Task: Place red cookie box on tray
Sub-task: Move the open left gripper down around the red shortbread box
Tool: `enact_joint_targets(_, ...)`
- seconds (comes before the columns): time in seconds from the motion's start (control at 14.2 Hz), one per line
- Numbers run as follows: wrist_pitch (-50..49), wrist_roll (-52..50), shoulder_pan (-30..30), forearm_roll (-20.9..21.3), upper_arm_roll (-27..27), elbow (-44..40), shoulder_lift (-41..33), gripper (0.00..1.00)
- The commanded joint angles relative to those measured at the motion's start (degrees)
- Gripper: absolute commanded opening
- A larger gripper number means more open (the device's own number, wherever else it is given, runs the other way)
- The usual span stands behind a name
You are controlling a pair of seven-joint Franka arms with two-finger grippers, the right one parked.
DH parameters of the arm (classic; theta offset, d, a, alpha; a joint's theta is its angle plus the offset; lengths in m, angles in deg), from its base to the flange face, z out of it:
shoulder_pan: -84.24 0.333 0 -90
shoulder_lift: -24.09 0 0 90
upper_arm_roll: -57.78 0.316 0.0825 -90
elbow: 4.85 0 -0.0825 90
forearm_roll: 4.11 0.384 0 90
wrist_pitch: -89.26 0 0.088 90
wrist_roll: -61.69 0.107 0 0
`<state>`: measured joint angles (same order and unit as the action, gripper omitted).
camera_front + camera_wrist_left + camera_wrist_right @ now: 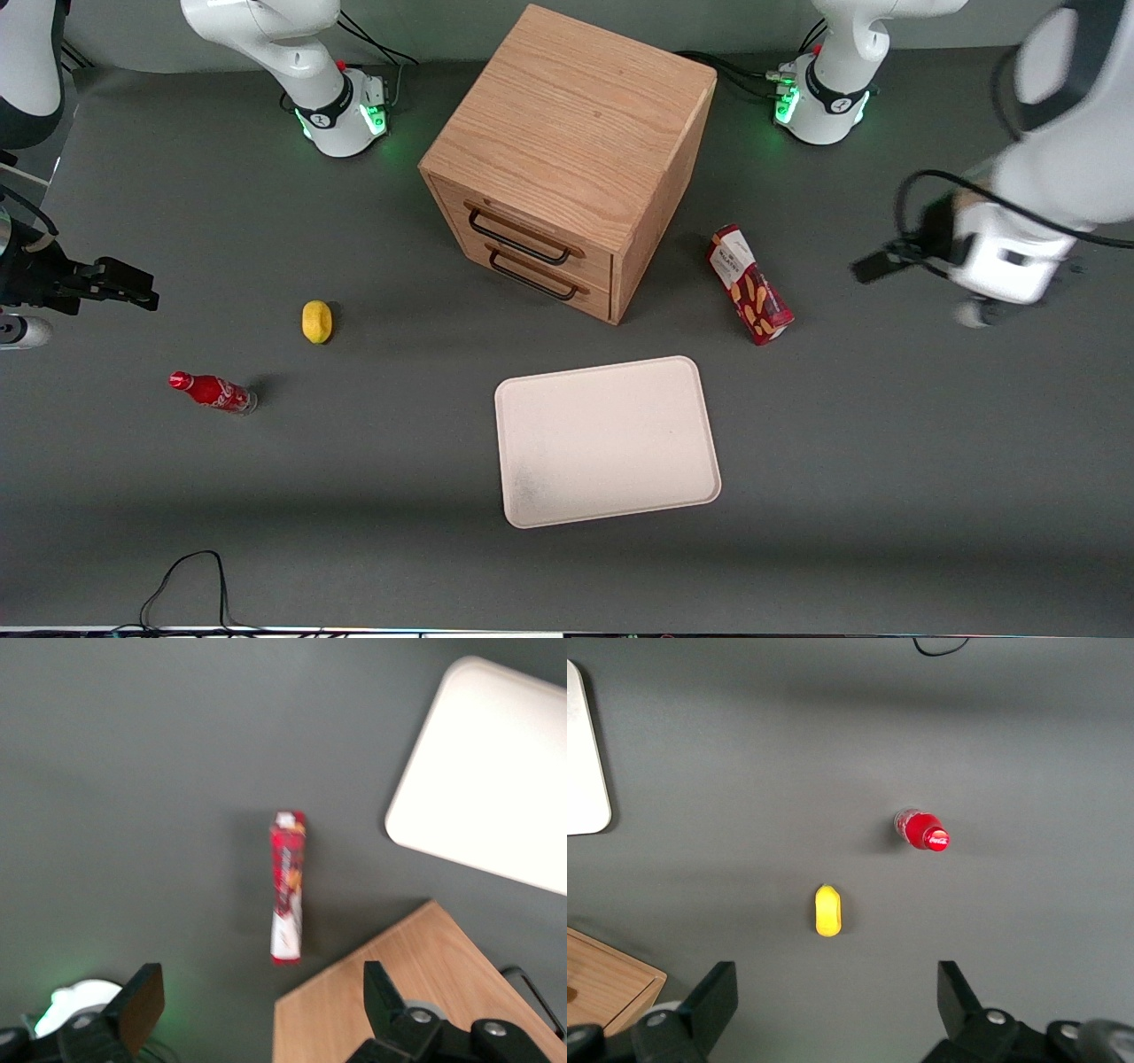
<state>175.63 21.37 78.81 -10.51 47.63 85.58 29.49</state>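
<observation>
Oak-grain cabinet [571,151] serves as reference; in the wrist view only one corner of its top shows. Gripper [257,1014]: motion-blurred in the front view, fingers [142,1005] wide apart, holding nothing, raised above the table toward the working arm's end. Box [749,283]: lying flat on the table just beside the cabinet, well apart from the gripper. Tray [607,440]: in front of the cabinet's drawers, nearer the front camera, bare.
</observation>
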Motion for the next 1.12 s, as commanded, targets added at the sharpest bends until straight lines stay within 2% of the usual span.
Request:
enact_joint_targets(0.0,3.7,-2.6,-0.5,0.2,-2.2,8.4,-6.8,1.00)
enact_joint_targets(0.21,5.6,-2.7,-0.5,0.1,-3.7,14.1,-10.8,1.00)
enact_joint_targets(0.49,9.6,-2.7,-0.3,-0.2,-3.6,21.1,-11.7,1.00)
enact_joint_targets(0.91,30.7,-2.6,-1.5,-0.3,-3.8,38.5,-11.1,0.99)
enact_joint_targets(1.05,36.4,-2.3,-1.7,-0.2,-3.9,41.4,-8.5,0.99)
